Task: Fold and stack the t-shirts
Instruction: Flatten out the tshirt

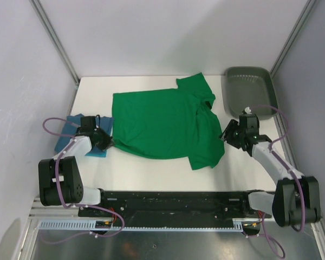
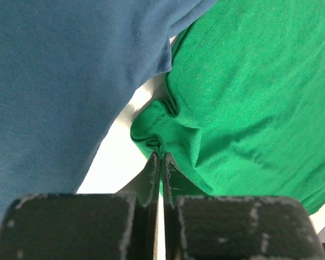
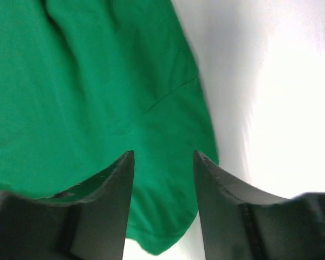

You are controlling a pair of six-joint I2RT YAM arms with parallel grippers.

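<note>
The left gripper (image 1: 110,142) is clamped on the near left hem of the green t-shirt (image 1: 162,122), which lies spread across the table (image 1: 151,173). The right gripper (image 1: 227,135) stands open, holding nothing, over the shirt's right edge. The teal t-shirt (image 1: 67,140) lies at the table's left side.

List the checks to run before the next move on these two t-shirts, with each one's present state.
1. Left pincer shut on the green t-shirt at its near-left corner: ok.
2. Right pincer open, nothing held: ok.
3. Right pincer above the green t-shirt's right edge: ok.
4. Green t-shirt folded: not ok, mostly spread out.
5. Blue t-shirt folded neatly: cannot tell, left arm partly covers it.
6. Tray apart from both t-shirts: ok.
</note>
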